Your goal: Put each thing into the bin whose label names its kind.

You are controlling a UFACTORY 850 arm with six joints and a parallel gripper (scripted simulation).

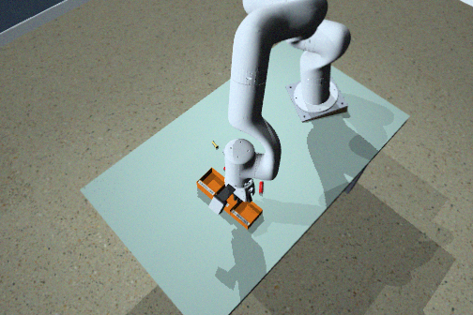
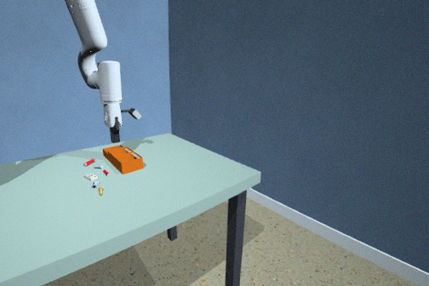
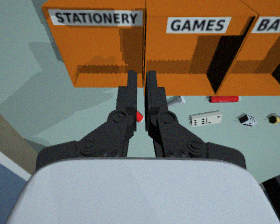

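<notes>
Three joined orange bins [image 3: 191, 45] are labelled STATIONERY, GAMES and a cut-off "BAT". They also show in the top and exterior views [image 1: 229, 197] [image 2: 122, 158]. My gripper [image 3: 141, 84] [image 2: 114, 134] is slightly open with nothing between its fingers. It hangs above the wall between the Stationery and Games bins. On the table beside the bins lie a red battery [image 3: 224, 99], a white domino [image 3: 205, 119], a die [image 3: 247, 119], a yellow screw [image 3: 278, 119], and a small grey thing and a red thing [image 3: 175, 100] partly hidden behind my fingers.
The same loose things lie in a cluster left of the bins in the exterior view: battery [image 2: 88, 162], domino [image 2: 90, 176], die [image 2: 95, 184], screw [image 2: 100, 191]. The arm's base [image 1: 316, 101] stands near the middle of the table's far end.
</notes>
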